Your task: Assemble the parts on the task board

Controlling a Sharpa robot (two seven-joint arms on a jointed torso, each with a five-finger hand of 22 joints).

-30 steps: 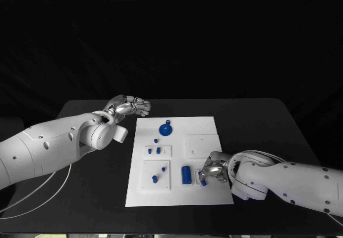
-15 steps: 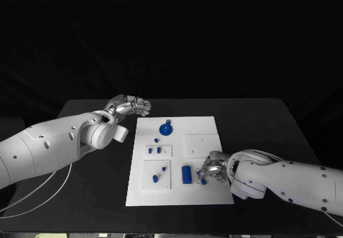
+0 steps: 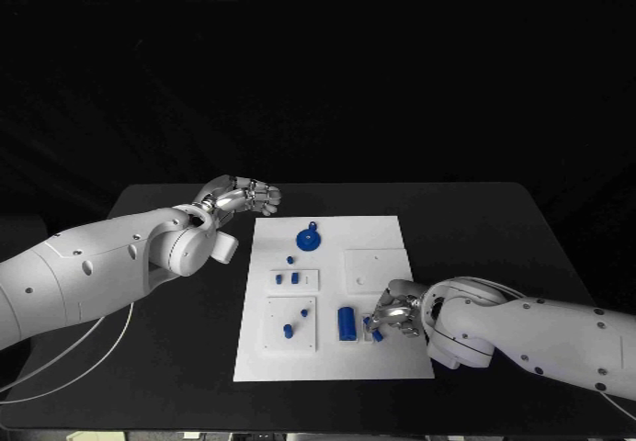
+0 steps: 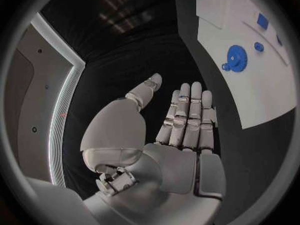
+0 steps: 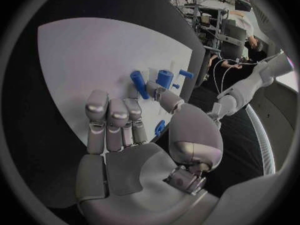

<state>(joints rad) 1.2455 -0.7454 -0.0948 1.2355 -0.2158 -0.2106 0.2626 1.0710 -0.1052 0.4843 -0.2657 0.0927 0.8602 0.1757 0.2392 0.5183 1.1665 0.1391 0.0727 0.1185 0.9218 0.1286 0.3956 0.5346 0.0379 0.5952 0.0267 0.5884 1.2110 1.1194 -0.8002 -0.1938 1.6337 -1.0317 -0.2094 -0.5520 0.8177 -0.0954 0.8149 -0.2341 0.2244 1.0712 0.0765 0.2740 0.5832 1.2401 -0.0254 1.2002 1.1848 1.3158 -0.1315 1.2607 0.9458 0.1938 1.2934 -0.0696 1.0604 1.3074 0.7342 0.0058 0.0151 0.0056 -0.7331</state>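
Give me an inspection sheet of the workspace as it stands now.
Surface: black table, task board in its middle.
Job's things: blue gear at the board's far end; blue cylinder near the right hand; small blue pieces on the board's left side.
Clutter: nothing seen.
Hands: left hand off the board's far left corner, holds nothing; right hand over the board's near right part, whether it holds a piece cannot be told.
Cables: white cable under the left arm.
Surroundings: dark backdrop.

The scene is dim with a black backdrop; the white task board (image 3: 332, 299) shows brightest, and wrist views bend strongly toward their rims.
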